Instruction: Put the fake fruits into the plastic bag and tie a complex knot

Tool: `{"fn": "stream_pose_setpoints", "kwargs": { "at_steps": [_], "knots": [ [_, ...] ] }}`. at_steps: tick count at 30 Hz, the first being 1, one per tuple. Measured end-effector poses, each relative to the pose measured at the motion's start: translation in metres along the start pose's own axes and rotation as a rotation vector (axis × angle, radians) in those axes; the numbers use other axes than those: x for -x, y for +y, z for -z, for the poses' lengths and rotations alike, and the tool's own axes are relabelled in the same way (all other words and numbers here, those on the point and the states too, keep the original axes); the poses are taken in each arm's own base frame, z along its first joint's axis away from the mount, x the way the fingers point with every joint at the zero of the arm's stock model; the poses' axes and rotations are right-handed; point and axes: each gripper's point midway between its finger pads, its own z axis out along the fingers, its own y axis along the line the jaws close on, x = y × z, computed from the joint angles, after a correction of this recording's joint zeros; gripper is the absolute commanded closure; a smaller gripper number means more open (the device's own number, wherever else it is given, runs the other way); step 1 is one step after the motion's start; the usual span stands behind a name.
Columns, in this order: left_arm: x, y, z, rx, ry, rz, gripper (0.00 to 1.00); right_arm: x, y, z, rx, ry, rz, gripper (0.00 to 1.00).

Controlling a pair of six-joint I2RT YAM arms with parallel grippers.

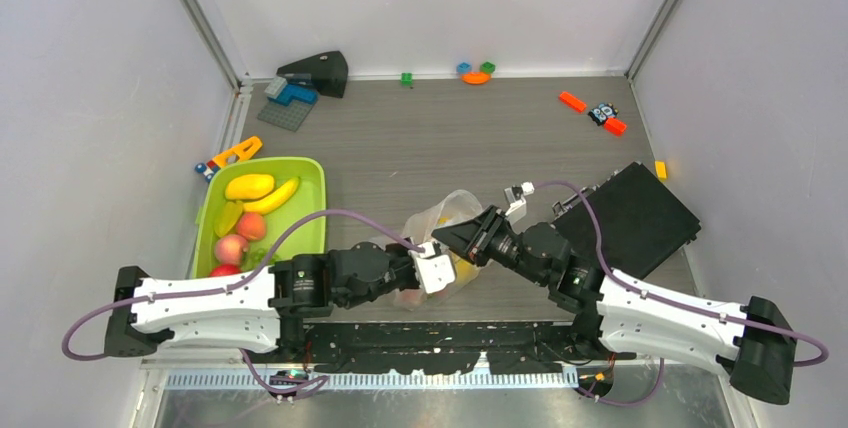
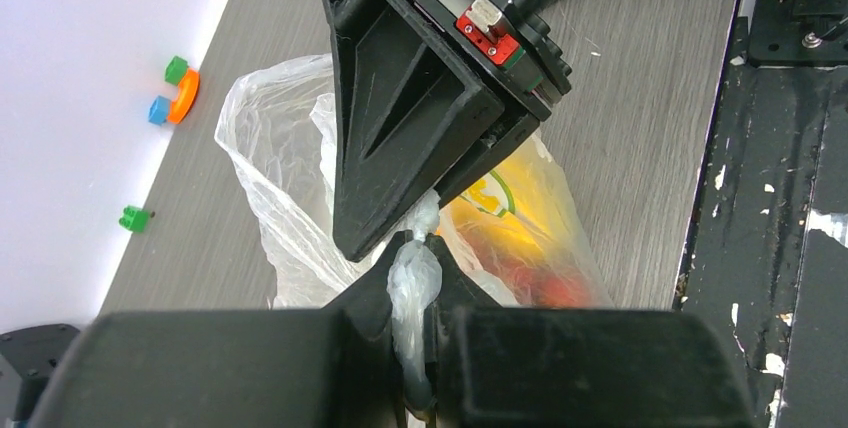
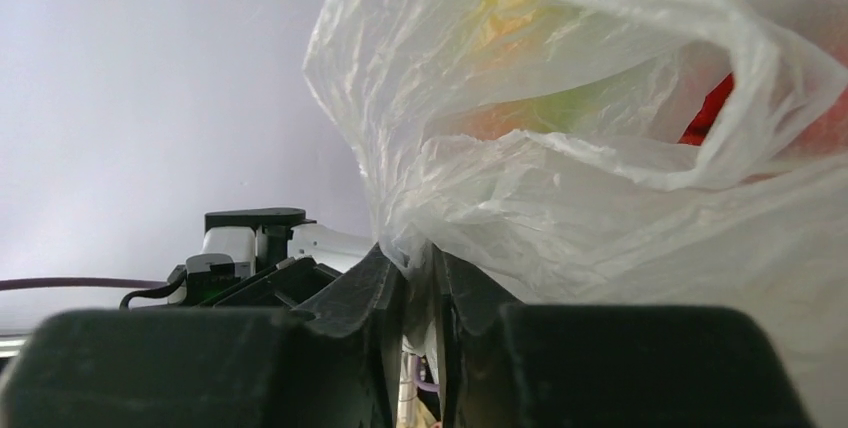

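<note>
The left fingers (image 2: 372, 293) are clenched on a twisted strand (image 2: 414, 273) of the plastic bag (image 2: 285, 163), the right fingers (image 3: 372, 293) pinching the same strand just beyond, with fake fruits (image 2: 520, 248) inside the bag.

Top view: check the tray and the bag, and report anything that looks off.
Several fruits lie in the green tray, outside the bag. Yet the left gripper and the right gripper are both shut on its twisted strand. Closing seems under way with fruit left out.
</note>
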Motion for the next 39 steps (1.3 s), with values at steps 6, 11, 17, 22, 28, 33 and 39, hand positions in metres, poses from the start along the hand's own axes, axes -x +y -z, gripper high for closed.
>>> {"fn": "stream_pose_setpoints", "kwargs": {
  "at_steps": [6,11,17,22,28,33,39],
  "knots": [
    [0.005,0.002,0.0,0.007,-0.012,-0.005,0.35,0.007,0.01,0.006,0.037,-0.03,0.031,0.95],
    [0.019,0.008,0.008,-0.003,-0.012,0.015,0.09,0.016,0.022,0.012,0.078,-0.07,0.129,0.95],
    [0.083,0.031,0.042,-0.05,-0.102,0.115,0.01,0.044,0.052,0.007,0.104,-0.123,0.326,0.95],
    [0.128,0.065,0.078,-0.038,-0.196,0.258,0.01,0.072,0.084,-0.009,0.125,-0.109,0.505,0.95],
    [0.121,0.106,0.1,0.056,-0.224,0.459,0.01,0.071,0.122,-0.031,0.221,0.069,0.751,0.95],
    [0.106,0.115,0.1,0.068,-0.219,0.585,0.01,0.046,0.115,-0.032,0.33,0.24,0.859,0.95],
    [0.076,0.103,0.072,0.027,-0.181,0.769,0.01,0.023,0.081,-0.025,0.432,0.337,0.891,0.95]
  ]
}}
